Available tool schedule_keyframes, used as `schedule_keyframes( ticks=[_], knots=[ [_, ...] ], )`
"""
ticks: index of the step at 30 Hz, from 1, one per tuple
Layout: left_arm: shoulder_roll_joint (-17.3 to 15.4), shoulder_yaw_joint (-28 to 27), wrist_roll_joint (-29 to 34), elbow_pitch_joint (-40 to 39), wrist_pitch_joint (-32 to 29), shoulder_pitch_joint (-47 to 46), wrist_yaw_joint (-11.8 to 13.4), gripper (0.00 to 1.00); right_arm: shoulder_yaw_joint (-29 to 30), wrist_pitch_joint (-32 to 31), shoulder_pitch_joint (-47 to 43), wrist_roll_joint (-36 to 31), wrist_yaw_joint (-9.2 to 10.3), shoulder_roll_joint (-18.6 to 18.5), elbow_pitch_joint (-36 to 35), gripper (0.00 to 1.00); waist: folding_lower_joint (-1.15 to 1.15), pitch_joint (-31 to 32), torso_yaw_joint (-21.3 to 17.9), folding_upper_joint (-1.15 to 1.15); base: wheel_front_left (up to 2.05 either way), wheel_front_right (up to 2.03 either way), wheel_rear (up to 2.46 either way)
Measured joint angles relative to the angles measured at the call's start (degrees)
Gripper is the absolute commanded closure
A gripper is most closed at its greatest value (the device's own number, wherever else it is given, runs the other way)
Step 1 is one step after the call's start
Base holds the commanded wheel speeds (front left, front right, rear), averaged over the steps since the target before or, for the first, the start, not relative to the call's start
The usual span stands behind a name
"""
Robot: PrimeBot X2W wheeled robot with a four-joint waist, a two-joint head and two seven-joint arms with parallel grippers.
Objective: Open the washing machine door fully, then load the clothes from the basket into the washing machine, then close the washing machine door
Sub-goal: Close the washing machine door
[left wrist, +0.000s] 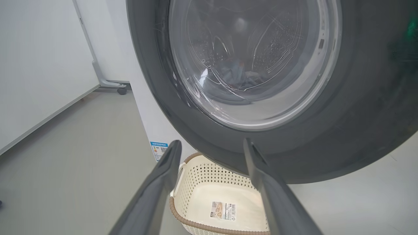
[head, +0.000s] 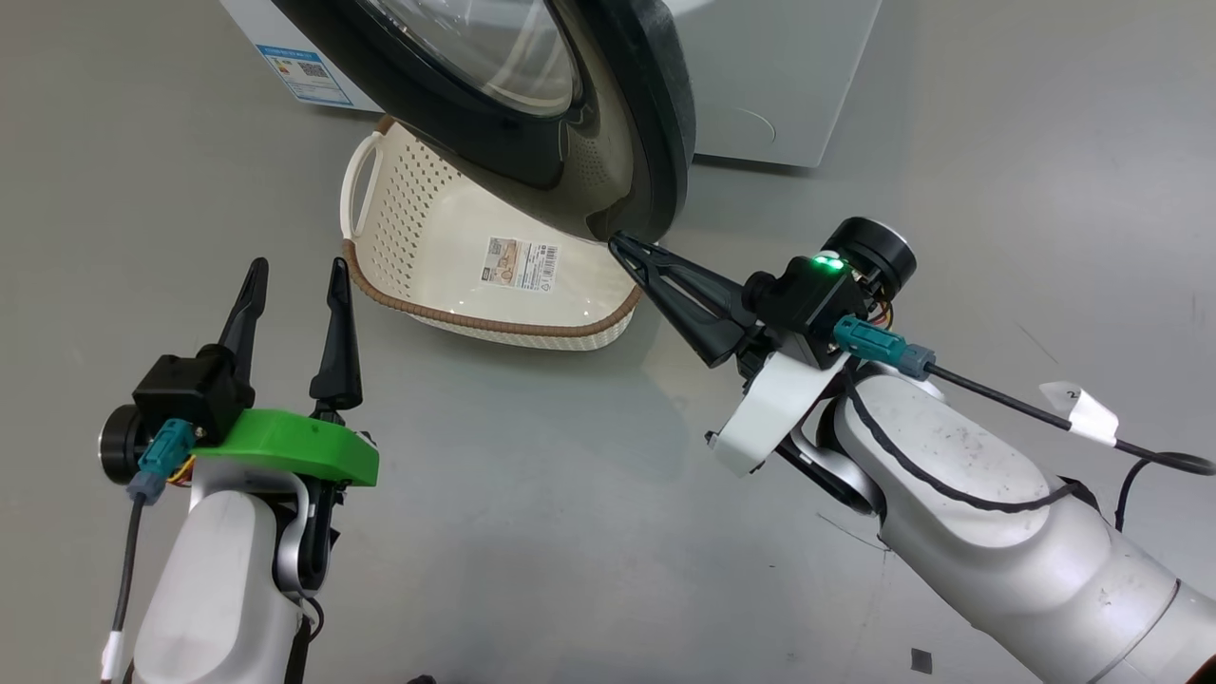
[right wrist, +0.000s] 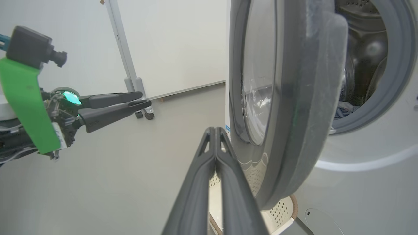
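Observation:
The washing machine door (head: 655, 123), black-rimmed with a glass bowl, stands partly open over the basket (head: 456, 313). That cream basket holds nothing but its label. Bluish clothes (right wrist: 344, 109) lie inside the drum of the washing machine (right wrist: 359, 182) and also show through the door glass (left wrist: 235, 73). My right gripper (head: 617, 243) is shut with nothing in it. Its tip sits at the door's lowest rim on the outer side (right wrist: 214, 130); I cannot tell if it touches. My left gripper (head: 296, 275) stands open and empty, left of the basket, pointing at the door (left wrist: 210, 145).
A white panel on castors (left wrist: 111, 83) stands beyond the machine's left side. A blue sticker (head: 304, 71) marks the machine's front, and a round flap (head: 760, 123) sits at its lower corner. Grey floor (head: 532, 494) lies between my arms.

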State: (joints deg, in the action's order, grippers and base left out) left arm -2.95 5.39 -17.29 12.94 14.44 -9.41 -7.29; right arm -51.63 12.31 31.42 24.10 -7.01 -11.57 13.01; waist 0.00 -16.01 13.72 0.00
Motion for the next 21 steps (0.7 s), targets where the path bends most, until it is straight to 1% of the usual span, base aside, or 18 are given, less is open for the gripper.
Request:
schedule_keyframes(
  ticks=[21],
  knots=[
    [0.25,1.55,-1.56,-0.08,0.0,-1.3,0.0,0.0,3.25,1.24,4.76,-0.01,0.0,1.04,6.78,1.0,0.0,-1.7,1.89,0.0,0.0,0.0,0.0]
  ],
)
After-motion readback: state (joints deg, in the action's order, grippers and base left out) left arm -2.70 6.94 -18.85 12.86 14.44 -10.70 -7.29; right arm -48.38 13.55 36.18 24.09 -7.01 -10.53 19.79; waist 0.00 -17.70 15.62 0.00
